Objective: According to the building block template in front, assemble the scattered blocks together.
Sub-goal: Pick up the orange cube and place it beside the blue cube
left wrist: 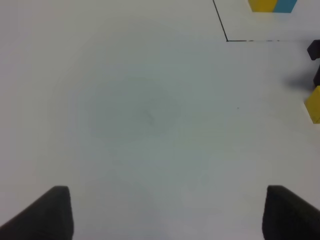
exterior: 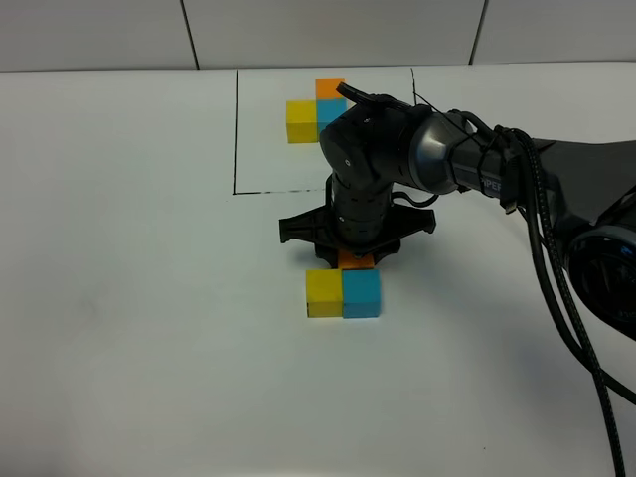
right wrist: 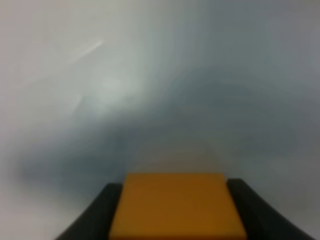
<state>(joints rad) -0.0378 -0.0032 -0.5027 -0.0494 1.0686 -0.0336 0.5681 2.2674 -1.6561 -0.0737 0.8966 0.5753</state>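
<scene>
— The scattered blocks (exterior: 343,288): where are they?

— On the bench (exterior: 139,298), just in front of the building block template (exterior: 316,111). Yellow block (exterior: 324,292) and blue block (exterior: 362,292) touch side by side; my right tool (exterior: 355,256) is clamped on the orange block (right wrist: 177,205), behind the blue one. My left tool (left wrist: 165,212) hangs wide apart, holding nothing.

— What could go wrong?

— If I let go with orange skewed or half riding on blue, it could tip or shove the pair apart.

— Which way does the shape run?

— Long axis across the bench; the orange leg points toward the template, I judge.
</scene>
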